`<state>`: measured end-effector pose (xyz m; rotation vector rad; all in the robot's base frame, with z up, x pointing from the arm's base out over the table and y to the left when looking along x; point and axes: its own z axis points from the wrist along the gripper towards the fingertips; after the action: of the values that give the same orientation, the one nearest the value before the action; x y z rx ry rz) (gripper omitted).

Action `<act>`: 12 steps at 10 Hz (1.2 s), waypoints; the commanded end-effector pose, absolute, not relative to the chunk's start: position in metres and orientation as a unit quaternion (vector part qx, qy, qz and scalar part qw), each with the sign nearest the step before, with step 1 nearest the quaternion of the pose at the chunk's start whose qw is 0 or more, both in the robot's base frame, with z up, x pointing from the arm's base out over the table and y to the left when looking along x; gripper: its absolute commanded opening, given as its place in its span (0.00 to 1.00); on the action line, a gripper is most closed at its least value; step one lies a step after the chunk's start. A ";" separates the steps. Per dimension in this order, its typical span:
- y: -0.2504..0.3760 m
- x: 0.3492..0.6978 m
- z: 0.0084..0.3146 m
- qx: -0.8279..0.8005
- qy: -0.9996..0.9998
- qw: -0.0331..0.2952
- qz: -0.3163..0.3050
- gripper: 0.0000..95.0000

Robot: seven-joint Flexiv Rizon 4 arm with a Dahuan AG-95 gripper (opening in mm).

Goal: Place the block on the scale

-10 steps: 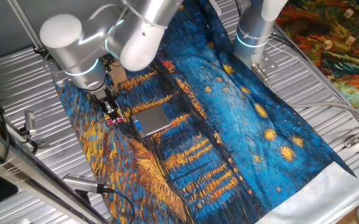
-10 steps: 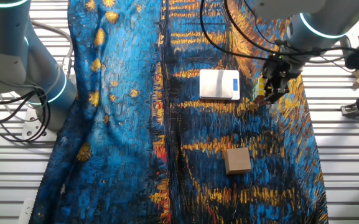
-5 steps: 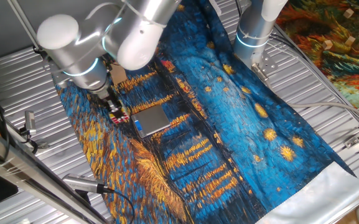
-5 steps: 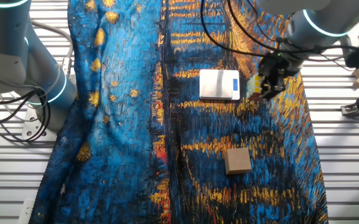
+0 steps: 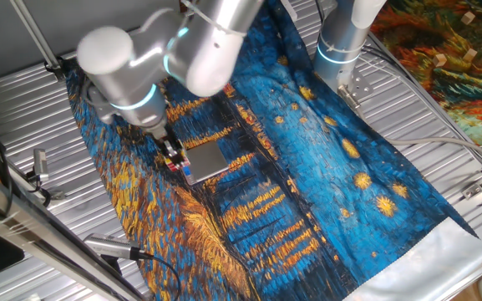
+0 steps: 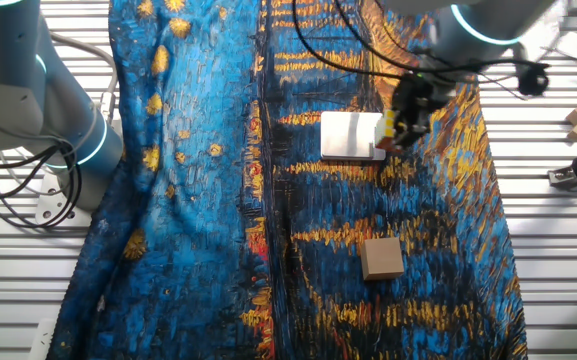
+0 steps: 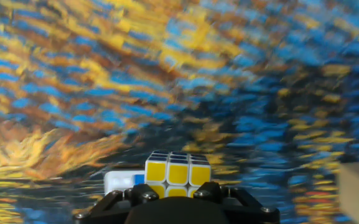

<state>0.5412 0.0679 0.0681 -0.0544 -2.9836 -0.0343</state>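
Gripper (image 5: 172,157) is clenched on the cube (image 7: 177,172), carried clear of the painted cloth (image 5: 324,167) at the scale's (image 5: 205,160) display edge. In the other fixed view the cube (image 6: 392,128) overlaps the scale's (image 6: 350,135) edge; contact cannot be determined. A plain wooden block (image 6: 381,257) lies on the cloth, well apart from the scale. Hand view is blurred.

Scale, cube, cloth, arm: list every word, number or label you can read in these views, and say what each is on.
No text is readable in any view.
The scale: its blue display strip is too small to show digits.
The cube held in the tool: plain coloured stickers, no lettering.
The wooden block: no marking visible.
The cloth: painted pattern only.
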 end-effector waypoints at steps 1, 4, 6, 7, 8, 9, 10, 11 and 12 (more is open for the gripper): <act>0.072 0.528 0.067 -0.020 -0.997 0.077 -0.013 0.00; 0.073 0.514 0.068 -0.019 -0.997 0.079 -0.015 0.00; 0.073 0.503 0.065 -0.015 -0.997 0.079 -0.019 0.00; 0.074 0.498 0.065 -0.014 -0.996 0.079 -0.024 0.00; 0.074 0.495 0.065 -0.013 -0.996 0.080 -0.025 0.00; 0.074 0.493 0.064 -0.012 -0.996 0.080 -0.025 0.00; 0.075 0.491 0.064 -0.011 -0.996 0.079 -0.025 0.00; 0.075 0.491 0.064 -0.013 -0.996 0.079 -0.023 0.00; 0.075 0.491 0.064 -0.013 -0.997 0.079 -0.023 0.00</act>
<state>0.4912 0.0749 0.0629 -0.0406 -2.9828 -0.0686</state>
